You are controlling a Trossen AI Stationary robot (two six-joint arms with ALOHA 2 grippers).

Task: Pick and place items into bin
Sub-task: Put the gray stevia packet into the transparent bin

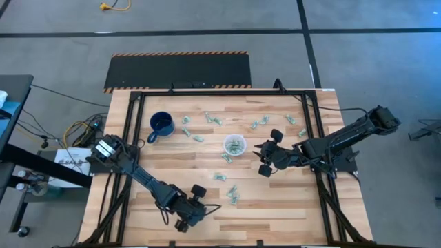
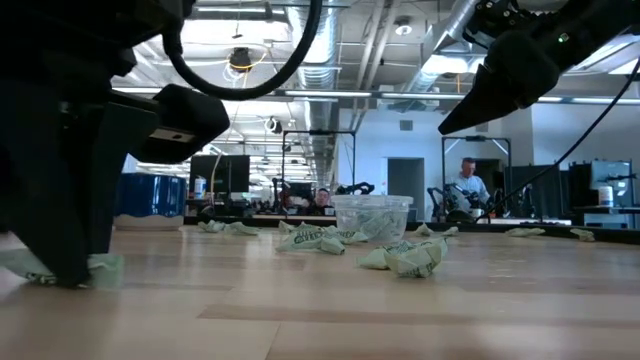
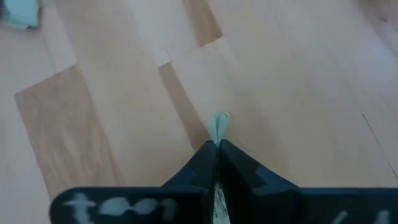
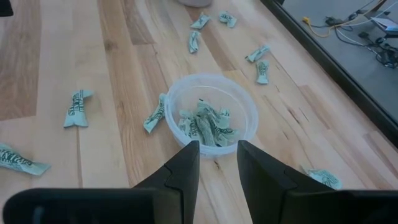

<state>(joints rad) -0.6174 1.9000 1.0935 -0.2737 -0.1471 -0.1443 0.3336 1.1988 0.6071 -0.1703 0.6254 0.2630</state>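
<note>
Currently logged: step in hand judged to be the pick, at the near edge of the wooden table [image 1: 289, 213]. Left gripper [image 3: 217, 144] down at the tabletop, fingers pressed together and pinching one wrapped item [image 3: 219, 124], pale twist end poking out past the tips; seen in the low view as a dark mass at the left with green wrapper underneath. Right gripper [image 4: 217, 152] hanging just beside the bin [image 4: 212, 109], fingers parted, nothing between them, apparently waiting. Bin standing upright near the table's middle, already holding several items [image 4: 205, 124]. More items scattered loose around it: a few just beside its wall, a cluster between bin and left gripper, a row toward the far side near the dark blue mug [image 1: 161, 125]. Next move, by estimate: lift straight up without loosening the pinch, carry across to above the bin, release over the open rim. Risk noted: thin grip on the crinkly wrapper, possible slip in transit.
</note>
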